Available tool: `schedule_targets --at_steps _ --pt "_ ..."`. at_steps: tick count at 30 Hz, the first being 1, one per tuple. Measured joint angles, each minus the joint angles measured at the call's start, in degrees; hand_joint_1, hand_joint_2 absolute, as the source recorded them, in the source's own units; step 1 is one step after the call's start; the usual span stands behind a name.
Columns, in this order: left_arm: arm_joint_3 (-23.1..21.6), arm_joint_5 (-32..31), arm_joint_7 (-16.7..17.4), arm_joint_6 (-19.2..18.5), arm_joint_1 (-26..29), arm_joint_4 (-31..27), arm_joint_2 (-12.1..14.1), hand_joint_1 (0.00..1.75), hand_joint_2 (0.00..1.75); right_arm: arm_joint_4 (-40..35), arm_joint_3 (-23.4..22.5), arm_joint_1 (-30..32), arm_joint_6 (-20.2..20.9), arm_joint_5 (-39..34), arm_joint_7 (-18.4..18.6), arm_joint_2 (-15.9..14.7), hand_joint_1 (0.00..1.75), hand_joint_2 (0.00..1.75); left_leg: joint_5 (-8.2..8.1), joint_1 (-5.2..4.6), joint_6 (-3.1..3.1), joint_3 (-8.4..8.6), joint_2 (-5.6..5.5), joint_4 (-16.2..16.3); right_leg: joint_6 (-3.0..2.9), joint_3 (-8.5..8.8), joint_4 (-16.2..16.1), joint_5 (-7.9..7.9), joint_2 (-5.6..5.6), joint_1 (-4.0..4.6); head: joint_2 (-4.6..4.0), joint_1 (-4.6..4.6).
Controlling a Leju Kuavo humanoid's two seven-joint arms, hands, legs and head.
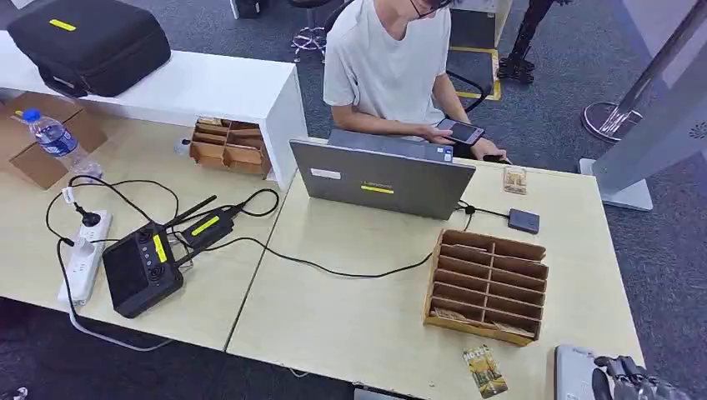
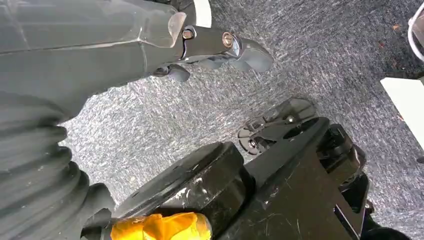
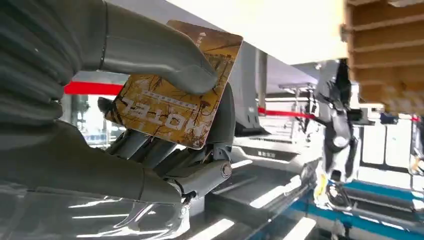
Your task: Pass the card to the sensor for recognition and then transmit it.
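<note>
Head view: the robot's right hand [image 1: 627, 379] sits at the 5 o'clock corner of the picture, low by the near edge of the pale wooden table [image 1: 350, 317]. A small dark square sensor pad on a black cable [image 1: 523, 221] lies at about 1 o'clock from the brown wooden slotted card rack [image 1: 488, 285], which stands between hand and pad. A gold printed card [image 1: 484, 371] lies flat on the table at 6 o'clock from the rack. A straight reach would likely clip the rack or snag the cable. The grey open laptop [image 1: 382, 175] and a seated person in a white shirt [image 1: 388, 62] are near the pad at 10 to 11 o'clock, so an overshoot could strike them.

Left wrist view: the left hand [image 2: 220, 47] hangs over grey carpet, slack and holding nothing.

Right wrist view: the right hand [image 3: 150, 130] pinches a golden-brown card lettered HOTEL [image 3: 172, 90] between its thick grey thumb [image 3: 160, 52] and the darker fingers behind. Much of the card juts past the thumb, so I judge that a knock on the rack [image 3: 387, 50] could twist or drop it. A tilted card may also fail to read on the pad.
</note>
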Motion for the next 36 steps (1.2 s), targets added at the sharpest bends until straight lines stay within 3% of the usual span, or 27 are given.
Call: schedule_targets --at_steps 21,27,36 --pt "0.4 0.2 0.6 0.1 0.0 0.0 -0.1 0.00 1.75 6.6 -6.7 -0.4 1.3 -1.7 -4.6 4.7 1.75 1.75 0.00 0.00 0.00 0.01 0.01 0.0 0.00 0.00 0.0 0.00 0.01 0.00 0.00 0.00" --pt "0.4 0.2 0.6 0.2 0.0 0.0 -0.1 0.00 1.75 7.8 -9.1 -0.5 2.8 -0.2 -8.7 7.0 1.75 1.75 0.00 0.01 0.00 0.01 0.01 0.0 0.00 0.00 0.0 0.00 0.01 0.00 0.00 0.00" --pt "0.4 0.2 0.7 0.2 0.0 0.0 -0.2 0.00 1.75 10.0 -11.2 -1.3 2.9 1.6 -10.4 9.9 1.75 1.75 0.00 0.01 0.00 0.04 0.05 0.0 0.00 0.03 0.0 0.00 0.06 0.01 0.00 0.00"
